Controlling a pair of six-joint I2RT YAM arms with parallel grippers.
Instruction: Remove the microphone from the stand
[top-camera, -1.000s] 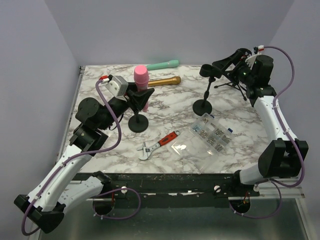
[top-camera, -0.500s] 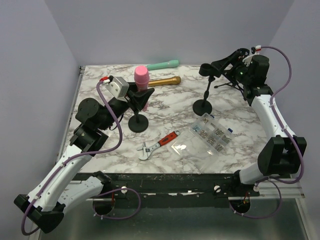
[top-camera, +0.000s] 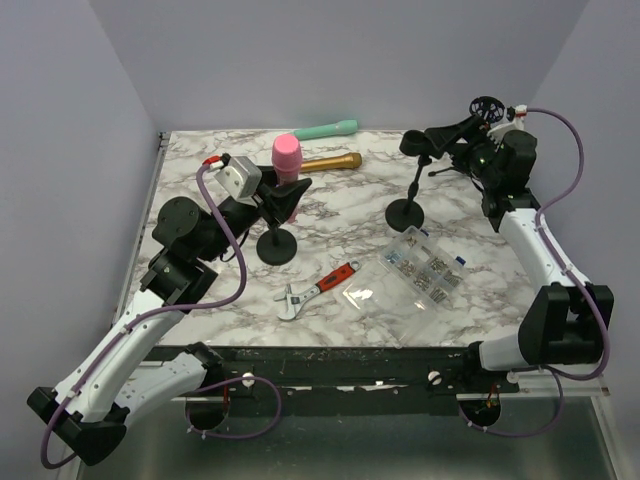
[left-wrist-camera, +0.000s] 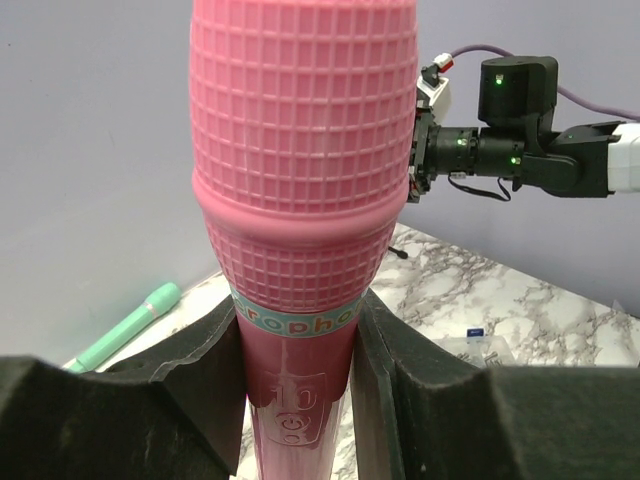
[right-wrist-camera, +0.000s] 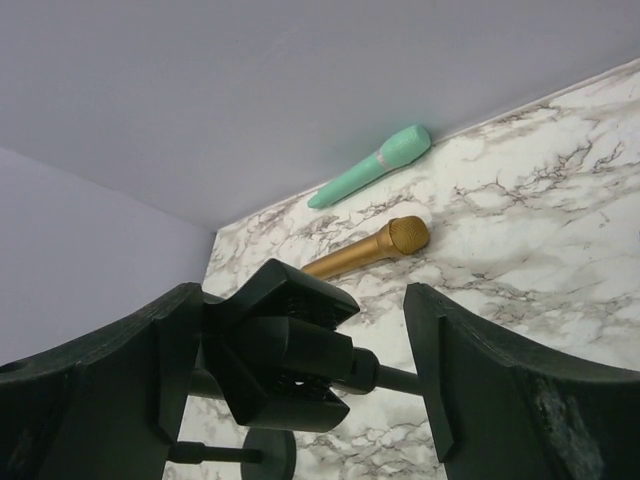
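Left wrist view: the left gripper (left-wrist-camera: 297, 345) pinches the pink microphone (left-wrist-camera: 300, 150), upright and already out of its stand (top-camera: 277, 245), the right gripper (right-wrist-camera: 305, 340) spread around an empty clip (right-wrist-camera: 280, 365); lifting out is done.

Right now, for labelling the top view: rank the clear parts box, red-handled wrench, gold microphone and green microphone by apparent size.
1. clear parts box
2. red-handled wrench
3. gold microphone and green microphone look about alike, so I do not rank one above the other.
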